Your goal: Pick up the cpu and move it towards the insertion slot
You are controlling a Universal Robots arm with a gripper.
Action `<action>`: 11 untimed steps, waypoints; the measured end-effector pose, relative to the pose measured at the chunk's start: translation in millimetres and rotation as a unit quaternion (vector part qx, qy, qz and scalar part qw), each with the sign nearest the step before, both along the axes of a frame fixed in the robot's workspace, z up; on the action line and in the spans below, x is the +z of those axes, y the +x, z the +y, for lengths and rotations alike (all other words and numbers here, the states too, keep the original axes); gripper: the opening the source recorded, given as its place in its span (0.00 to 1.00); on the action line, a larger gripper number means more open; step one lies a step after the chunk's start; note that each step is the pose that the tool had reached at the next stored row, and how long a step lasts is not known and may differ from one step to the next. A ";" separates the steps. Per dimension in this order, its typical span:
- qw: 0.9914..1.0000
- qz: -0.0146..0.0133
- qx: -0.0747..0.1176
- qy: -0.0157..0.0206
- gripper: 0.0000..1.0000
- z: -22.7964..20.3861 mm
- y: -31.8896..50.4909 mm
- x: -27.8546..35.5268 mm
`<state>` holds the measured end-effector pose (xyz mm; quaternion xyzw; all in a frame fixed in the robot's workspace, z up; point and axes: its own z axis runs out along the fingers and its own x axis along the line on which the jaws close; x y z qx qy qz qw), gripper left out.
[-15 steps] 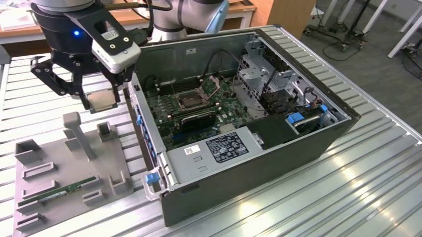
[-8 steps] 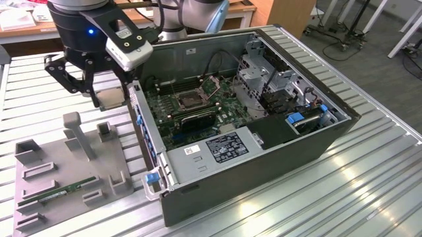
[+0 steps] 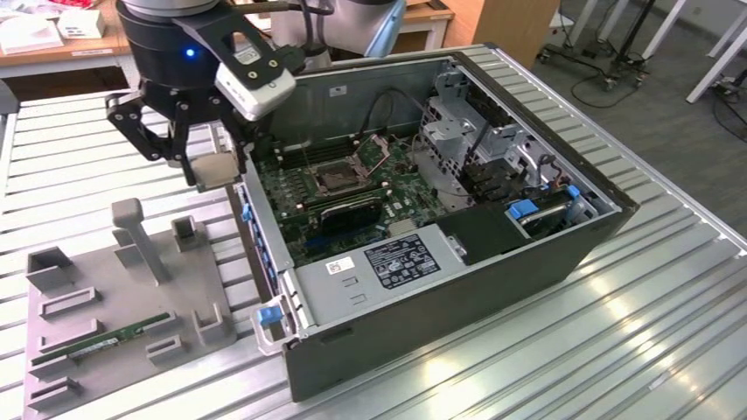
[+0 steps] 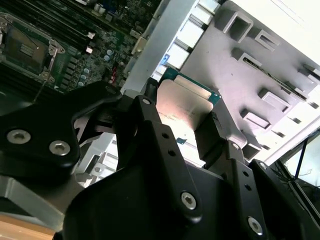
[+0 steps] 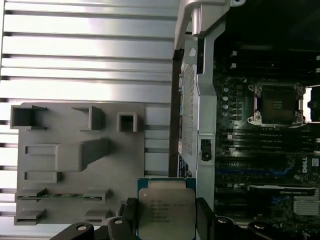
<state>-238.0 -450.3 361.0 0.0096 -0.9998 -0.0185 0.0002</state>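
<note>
Claw (image 5: 166, 220): clenched on the chip (image 5: 166, 210), lifted above the grey tray (image 3: 117, 297)
Chip: beside the computer case's (image 3: 467, 289) edge
Socket (image 5: 277, 103): well apart, uncovered on the green board

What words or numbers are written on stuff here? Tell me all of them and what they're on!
the cpu, held in the gripper: faint lines of print on its metal face, too small to read.
black label on the silver box: print too small to read.
white sticker beside that label: too small to read.
"DELL" on the motherboard is clear enough to quote.
</note>
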 end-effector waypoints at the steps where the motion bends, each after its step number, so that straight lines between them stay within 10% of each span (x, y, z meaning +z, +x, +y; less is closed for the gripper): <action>1: 1.000 0.000 0.000 0.000 0.55 0.0 2.3 0.0; 11: 1.000 0.000 0.000 0.000 0.55 0.0 25.2 0.0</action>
